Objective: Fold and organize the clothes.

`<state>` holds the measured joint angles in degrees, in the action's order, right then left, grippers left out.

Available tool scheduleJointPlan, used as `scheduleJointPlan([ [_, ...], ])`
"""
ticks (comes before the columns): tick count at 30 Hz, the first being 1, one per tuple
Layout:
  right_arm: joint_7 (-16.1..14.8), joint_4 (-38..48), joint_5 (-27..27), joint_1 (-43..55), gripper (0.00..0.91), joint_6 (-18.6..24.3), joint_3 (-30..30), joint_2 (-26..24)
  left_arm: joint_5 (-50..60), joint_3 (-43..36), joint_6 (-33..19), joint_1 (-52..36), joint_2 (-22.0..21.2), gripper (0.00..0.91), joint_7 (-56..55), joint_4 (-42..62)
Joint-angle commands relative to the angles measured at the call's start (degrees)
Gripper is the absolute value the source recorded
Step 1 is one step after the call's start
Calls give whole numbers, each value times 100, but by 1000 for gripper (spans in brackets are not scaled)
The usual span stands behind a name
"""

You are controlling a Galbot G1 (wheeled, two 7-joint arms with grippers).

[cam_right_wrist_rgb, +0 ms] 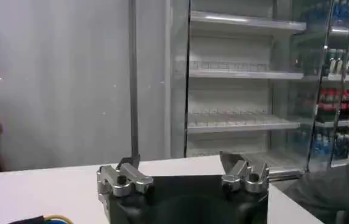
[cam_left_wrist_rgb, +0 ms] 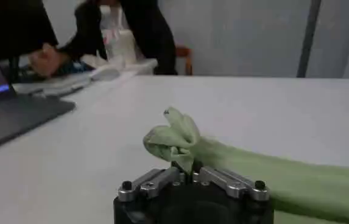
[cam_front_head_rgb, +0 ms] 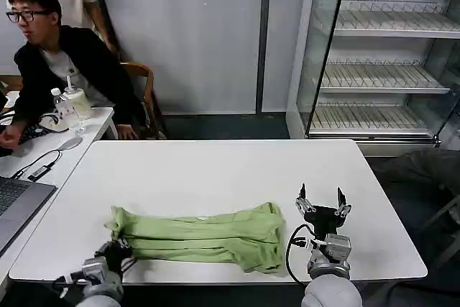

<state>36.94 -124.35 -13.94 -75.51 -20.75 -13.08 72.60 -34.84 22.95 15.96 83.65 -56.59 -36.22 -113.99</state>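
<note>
A pale green shirt point(cam_front_head_rgb: 205, 238) lies gathered into a long, narrow band along the near edge of the white worktop point(cam_front_head_rgb: 215, 167), running from near the left near corner toward the middle. The robot's left hand point(cam_front_head_rgb: 115, 253) sits at the near edge by the band's left end, its fingers together and clamped on a bunched tip of cloth; in the left wrist view the pinched cloth point(cam_left_wrist_rgb: 177, 141) stands up in a small knot just beyond the closed fingers point(cam_left_wrist_rgb: 223, 181), and the rest of the shirt trails away across the surface. The right hand point(cam_front_head_rgb: 322, 205) is just beside the band's right end, clear of the fabric, fingers apart and pointing toward the far edge; the right wrist view shows its two fingers point(cam_right_wrist_rgb: 122, 179) spread with nothing between them.

The lengthwise folds look done, and the step in hand appears to be the end-over-end fold. That next move would likely call for the left hand to carry its end over toward the right end while the cloth stays aligned, and for the right hand either to take hold of its own end or to stay out of the way. The bunched grip could drag the layers askew.
</note>
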Motion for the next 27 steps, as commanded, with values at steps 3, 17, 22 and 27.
scheduleJointPlan([
  [3,-2,16,14,-17,907,31,9,15,406,251,-265,-784,728,20,62,527],
  [17,-8,134,56,9,907,85,32,97,361,-169,-333,-32,329,20,82,-901],
  [22,-6,166,81,26,907,87,67,132,323,-414,-319,104,145,20,119,-1225],
  [27,-6,183,106,23,907,89,84,159,274,-598,-326,-61,53,20,212,-1303],
])
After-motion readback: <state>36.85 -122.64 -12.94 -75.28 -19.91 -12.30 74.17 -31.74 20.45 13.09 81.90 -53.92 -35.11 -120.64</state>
